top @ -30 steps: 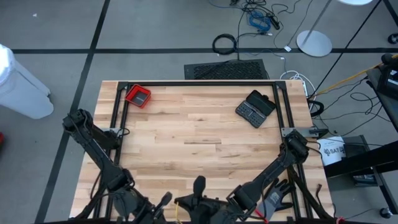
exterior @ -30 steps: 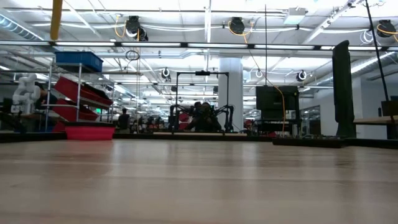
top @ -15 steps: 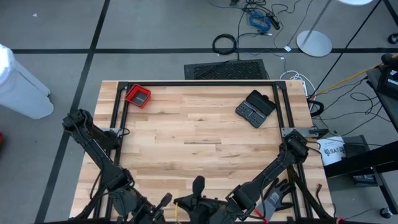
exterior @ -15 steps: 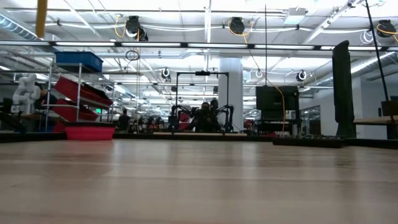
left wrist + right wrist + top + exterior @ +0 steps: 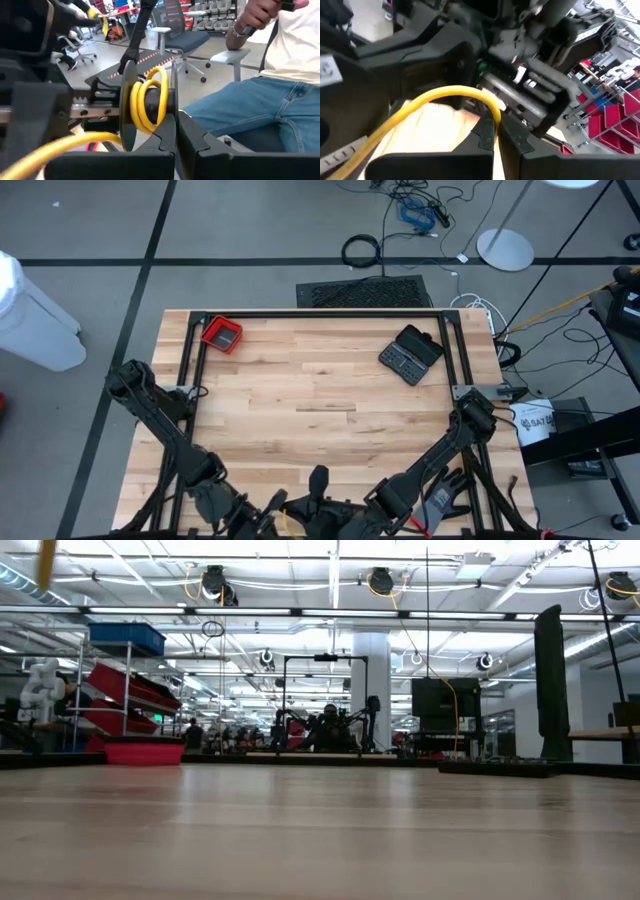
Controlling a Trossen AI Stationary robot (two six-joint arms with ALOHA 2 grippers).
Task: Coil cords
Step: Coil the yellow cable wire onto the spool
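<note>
The yellow cord [image 5: 147, 100] shows in the left wrist view as a small coil of several loops at my left gripper's [image 5: 177, 131] shut fingertips, with a free length [image 5: 55, 147] running off. My right gripper [image 5: 496, 131] is shut on the same cord [image 5: 440, 95], which arches up to its tips. In the high view both grippers, left [image 5: 270, 506] and right [image 5: 305, 508], meet at the table's near edge with the yellow cord [image 5: 287, 523] between them. The black cord lies coiled on the floor beyond the table's far edge. The grey-black glove [image 5: 441, 498] lies by the right arm. My left gripper is shut on one side of the yellow coil [image 5: 164, 102], where the loops pass its fingertips. The coil stands upright beyond the tips, next to a thin dark upright edge [image 5: 123, 107]. I cannot tell how many loops are pinched. My right gripper pinches a single strand of the yellow cord [image 5: 490, 111] between its two fingertips. From there the strand arches away in a slack curve toward the left arm, clear of the table.
A red tray [image 5: 222, 334] sits at the far left of the table and a black case [image 5: 410, 354] at the far right. A black frame [image 5: 320, 313] runs along the far edge and sides. A seated person [image 5: 270, 90] shows beyond the near edge.
My left arm has swung a little toward the table's right, bringing its gripper closer to my right gripper at the near edge. My right arm has kept still.
</note>
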